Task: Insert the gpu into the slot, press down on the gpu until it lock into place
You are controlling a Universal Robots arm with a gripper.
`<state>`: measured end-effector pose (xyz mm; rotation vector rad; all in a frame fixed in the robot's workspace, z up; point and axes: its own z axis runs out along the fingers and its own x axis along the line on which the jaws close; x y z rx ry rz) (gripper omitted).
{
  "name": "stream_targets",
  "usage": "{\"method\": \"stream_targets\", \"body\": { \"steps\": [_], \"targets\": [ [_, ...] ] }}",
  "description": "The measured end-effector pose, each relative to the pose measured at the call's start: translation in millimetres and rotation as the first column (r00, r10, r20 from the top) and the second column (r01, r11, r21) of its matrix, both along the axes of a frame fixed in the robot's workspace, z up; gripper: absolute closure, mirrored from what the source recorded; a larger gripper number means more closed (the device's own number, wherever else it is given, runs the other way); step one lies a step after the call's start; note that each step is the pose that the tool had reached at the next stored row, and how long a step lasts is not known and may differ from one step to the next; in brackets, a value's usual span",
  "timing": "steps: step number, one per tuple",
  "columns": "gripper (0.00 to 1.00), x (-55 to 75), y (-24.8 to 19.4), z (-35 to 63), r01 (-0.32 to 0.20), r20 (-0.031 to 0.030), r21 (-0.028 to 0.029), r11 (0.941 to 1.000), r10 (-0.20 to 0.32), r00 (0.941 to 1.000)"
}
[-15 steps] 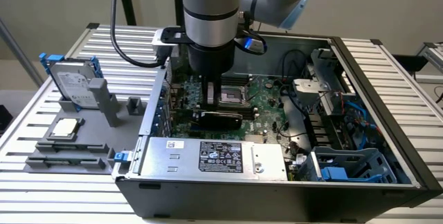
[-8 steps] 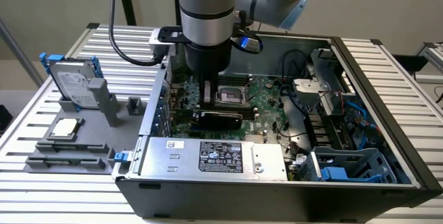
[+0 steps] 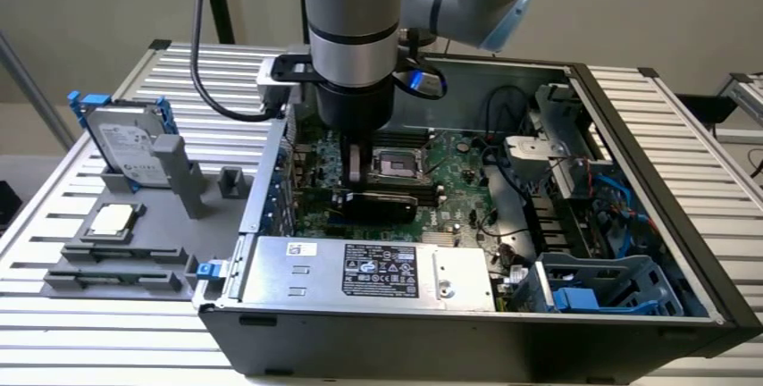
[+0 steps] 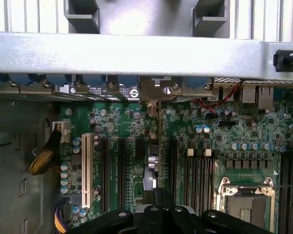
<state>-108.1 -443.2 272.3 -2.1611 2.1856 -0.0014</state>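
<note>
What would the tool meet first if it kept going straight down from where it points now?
Probably nothing new: the tool already sits on the gpu, which stands edge-on over the motherboard. Whether the card is already seated, I can't tell.

A slatted metal table carries an open computer case and grey fixture.

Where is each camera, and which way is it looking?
Exterior view: off the arm, above the open computer case, looking down; arm and gripper over the gpu.
Wrist view: on the wrist, facing down at the motherboard; gripper at the edge, on the gpu seen edge-on.
Both share the motherboard, gpu and CPU socket.
</note>
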Motion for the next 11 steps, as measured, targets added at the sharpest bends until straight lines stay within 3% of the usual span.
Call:
{"method": "stream_targets", "body": {
  "steps": [8,11],
  "targets": [
    [0.89,-0.2,0.1,-5.3,-0.011,-0.0006,-0.0011,0.9999,0.011,0.9999],
    [0.89,-0.2,0.5,-2.9,-0.012,0.0008,0.0017,0.9999,0.012,0.9999]
  ]
}}
